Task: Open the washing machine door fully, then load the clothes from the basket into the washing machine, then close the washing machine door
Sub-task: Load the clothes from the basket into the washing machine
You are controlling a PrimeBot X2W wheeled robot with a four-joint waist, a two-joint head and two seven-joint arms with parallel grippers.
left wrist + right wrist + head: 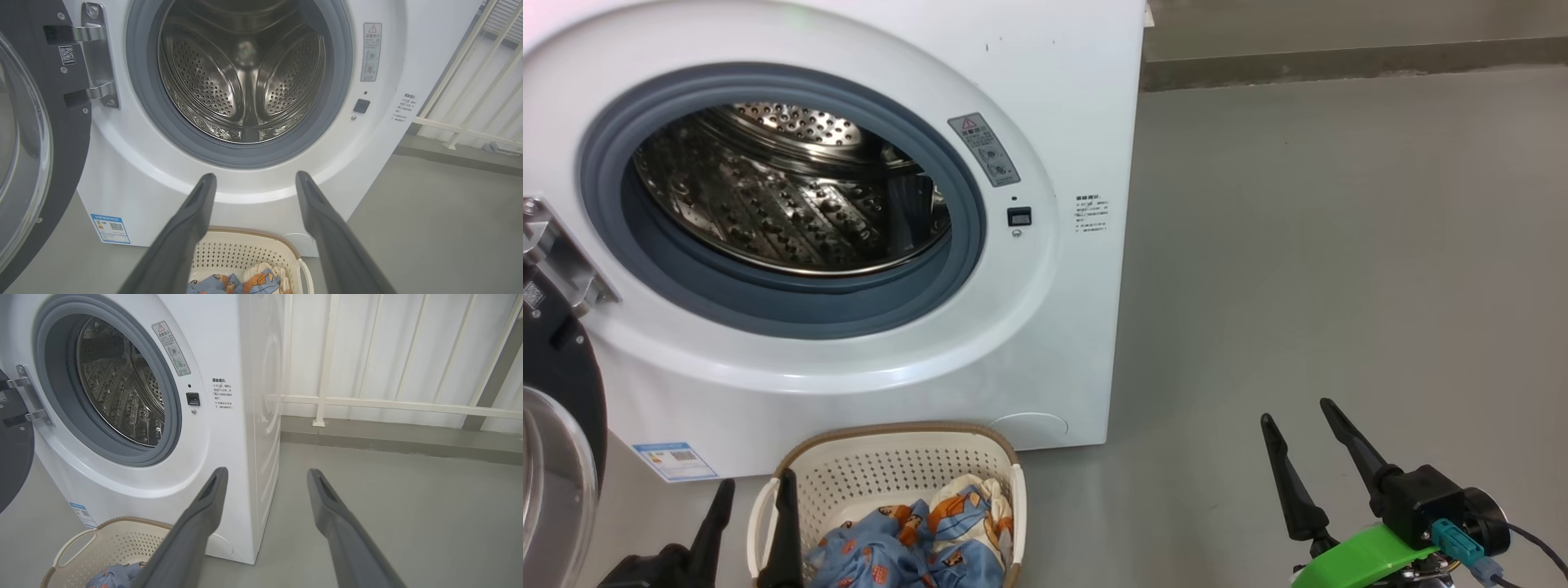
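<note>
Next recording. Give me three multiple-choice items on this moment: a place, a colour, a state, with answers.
1. Where is the basket? A. on the floor in front of the washing machine B. on top of it C. behind it
2. What colour is the seal ring? A. red B. grey-blue C. yellow
3. How is the door? A. shut B. swung open C. taken off
Answers: 1 A, it stands on the floor below the opening. 2 B, grey-blue against the white front. 3 B, it hangs on its hinge, opening uncovered.
</note>
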